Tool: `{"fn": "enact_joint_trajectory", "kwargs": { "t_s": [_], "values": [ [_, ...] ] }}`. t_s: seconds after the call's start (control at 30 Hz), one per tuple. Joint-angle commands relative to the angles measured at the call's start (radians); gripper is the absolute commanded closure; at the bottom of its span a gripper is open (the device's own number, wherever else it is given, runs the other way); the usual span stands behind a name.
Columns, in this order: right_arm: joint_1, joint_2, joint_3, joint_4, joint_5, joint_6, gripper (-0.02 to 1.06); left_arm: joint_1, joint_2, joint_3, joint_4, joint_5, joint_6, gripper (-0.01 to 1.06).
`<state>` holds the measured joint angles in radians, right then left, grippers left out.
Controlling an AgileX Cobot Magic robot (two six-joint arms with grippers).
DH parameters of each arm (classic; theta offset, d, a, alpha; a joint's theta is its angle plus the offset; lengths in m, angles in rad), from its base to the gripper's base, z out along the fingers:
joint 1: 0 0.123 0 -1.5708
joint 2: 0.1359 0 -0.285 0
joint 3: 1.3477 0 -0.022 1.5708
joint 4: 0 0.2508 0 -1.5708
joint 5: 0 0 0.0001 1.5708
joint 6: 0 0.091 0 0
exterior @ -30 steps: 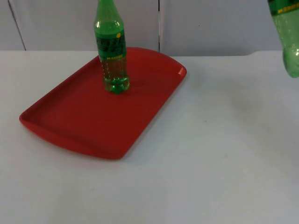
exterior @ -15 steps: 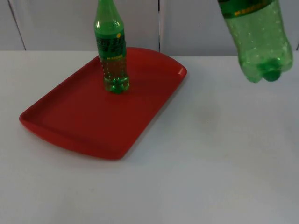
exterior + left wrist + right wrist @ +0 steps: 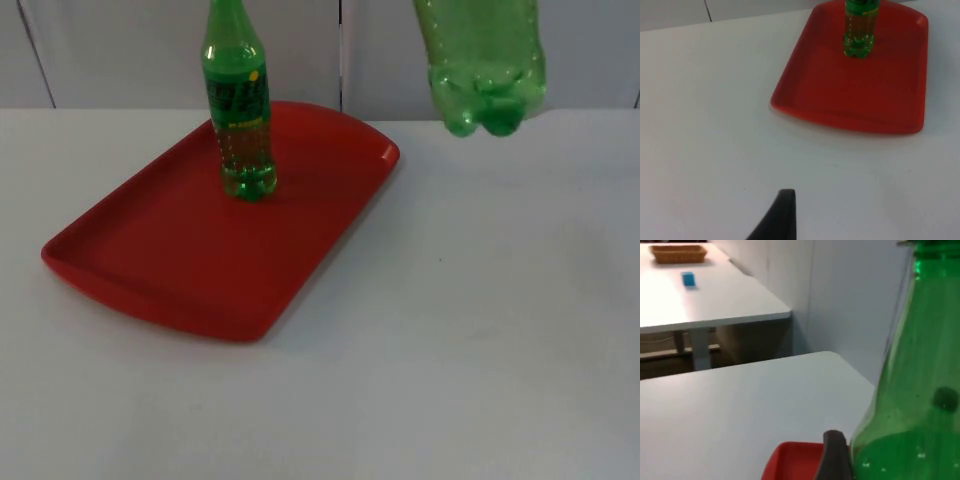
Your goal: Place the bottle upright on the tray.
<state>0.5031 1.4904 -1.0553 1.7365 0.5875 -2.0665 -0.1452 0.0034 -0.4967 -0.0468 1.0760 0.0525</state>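
Bottle (image 3: 482,65) against right end effector fingertip (image 3: 836,456)

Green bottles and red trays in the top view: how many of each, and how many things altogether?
Green bottles: 2, one standing on the tray, one carried in the air
Red trays: 1
Total: 3

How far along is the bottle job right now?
One small bottle already stands upright on the red tray. A larger green bottle, beside the right gripper's fingertip, hangs in the air above the table, beyond the tray's edge. Setting it down remains.
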Motion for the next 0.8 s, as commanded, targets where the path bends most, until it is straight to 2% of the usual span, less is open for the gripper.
{"fn": "enact_joint_trajectory", "kwargs": {
  "t_s": [0.0, 0.17, 0.27, 0.3, 0.33, 0.4, 0.43, 0.5, 0.67, 0.77],
  "values": [
    [0.006, 0.034, -0.001, 0.008, 0.043, -0.055, 1.05, -0.005, -0.003, 0.004, -0.005, -0.001, -0.008, 0.07],
    [0.006, 0.117, -0.001, 0.008, 0.067, -0.076, 1.05, -0.005, -0.003, 0.004, -0.005, -0.001, -0.008, 0.07],
    [0.006, 0.182, -0.016, 0.008, 0.131, -0.091, 1.05, -0.005, -0.003, 0.004, -0.005, -0.001, -0.008, 0.07],
    [0.006, 0.202, -0.024, 0.008, 0.174, -0.131, 1.05, -0.005, -0.003, 0.004, -0.005, -0.001, -0.008, 0.07],
    [0.006, 0.202, -0.024, 0.008, 0.174, -0.131, 1.05, -0.005, -0.003, 0.004, -0.005, -0.001, -0.008, 0.07],
    [0.008, 0.264, -0.047, 0.008, 0.292, -0.267, 1.05, -0.005, -0.003, 0.004, -0.005, -0.001, -0.008, 0.07],
    [0.01, 0.273, -0.054, 0.008, 0.303, -0.284, 1.05, -0.005, -0.003, 0.004, -0.005, -0.001, -0.008, 0.07],
    [0.012, 0.309, -0.079, 0.008, 0.298, -0.291, 1.05, -0.005, -0.003, 0.004, -0.005, -0.001, -0.008, 0.07],
    [0.061, 0.405, -0.18, 0.008, 0.165, -0.274, 1.05, -0.005, -0.003, 0.004, -0.002, -0.001, -0.008, 0.07],
    [0.086, 0.441, -0.239, 0.008, 0.124, -0.274, 1.05, -0.005, -0.003, 0.004, -0.002, -0.001, -0.008, 0.07]
  ]
}}
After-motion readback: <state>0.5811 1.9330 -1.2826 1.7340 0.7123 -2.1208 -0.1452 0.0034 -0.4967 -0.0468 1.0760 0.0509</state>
